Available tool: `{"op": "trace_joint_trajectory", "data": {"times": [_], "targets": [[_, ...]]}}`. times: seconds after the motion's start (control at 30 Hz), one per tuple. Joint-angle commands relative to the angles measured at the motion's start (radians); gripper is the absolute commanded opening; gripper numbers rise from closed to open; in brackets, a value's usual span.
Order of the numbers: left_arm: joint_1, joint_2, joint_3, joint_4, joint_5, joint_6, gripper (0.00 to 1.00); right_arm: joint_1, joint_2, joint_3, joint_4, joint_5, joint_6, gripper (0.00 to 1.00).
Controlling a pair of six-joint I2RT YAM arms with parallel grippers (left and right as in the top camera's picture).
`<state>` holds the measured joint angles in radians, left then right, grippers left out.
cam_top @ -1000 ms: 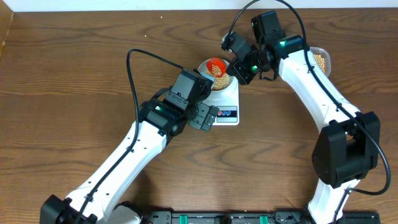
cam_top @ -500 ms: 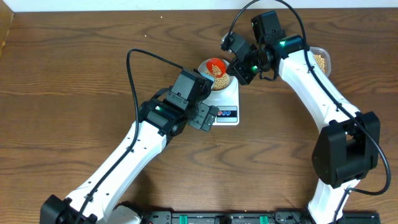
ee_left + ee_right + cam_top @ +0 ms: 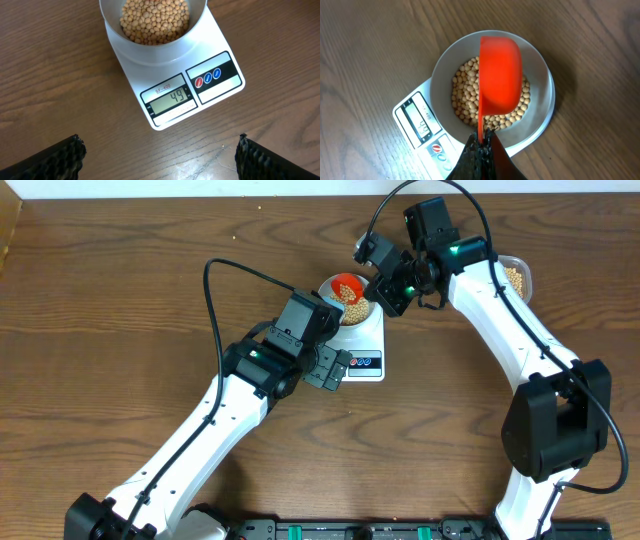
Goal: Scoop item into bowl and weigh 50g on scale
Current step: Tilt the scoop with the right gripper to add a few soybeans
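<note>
The white scale (image 3: 170,80) (image 3: 365,348) (image 3: 422,137) carries the pale bowl (image 3: 542,97) (image 3: 328,288) (image 3: 150,47) holding many tan beans (image 3: 155,20) (image 3: 465,97) (image 3: 352,306). The display (image 3: 172,100) reads 49. My right gripper (image 3: 481,142) (image 3: 385,288) is shut on the handle of the red scoop (image 3: 500,75) (image 3: 346,284), whose cup is tipped over the bowl. My left gripper (image 3: 160,155) (image 3: 330,370) is open and empty, hovering over bare wood just in front of the scale.
A clear plastic tub (image 3: 515,277) with more beans stands at the back right, partly behind my right arm. The table's back edge meets a white wall. Bare wood lies left and in front of the scale.
</note>
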<state>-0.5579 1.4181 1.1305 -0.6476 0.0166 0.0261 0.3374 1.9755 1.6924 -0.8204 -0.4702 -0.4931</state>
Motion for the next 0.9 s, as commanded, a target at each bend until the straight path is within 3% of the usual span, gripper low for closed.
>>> {"op": "trace_joint_trajectory", "data": {"times": [0.0,0.87], "targets": [[0.003,0.001,0.003,-0.003,-0.003,-0.002,0.98,0.005,-0.027,0.008,0.002,-0.002,-0.049,0.01],[0.003,0.001,0.003,-0.003,-0.003,-0.002,0.98,0.005,-0.027,0.008,-0.002,0.0,-0.069,0.01]]}}
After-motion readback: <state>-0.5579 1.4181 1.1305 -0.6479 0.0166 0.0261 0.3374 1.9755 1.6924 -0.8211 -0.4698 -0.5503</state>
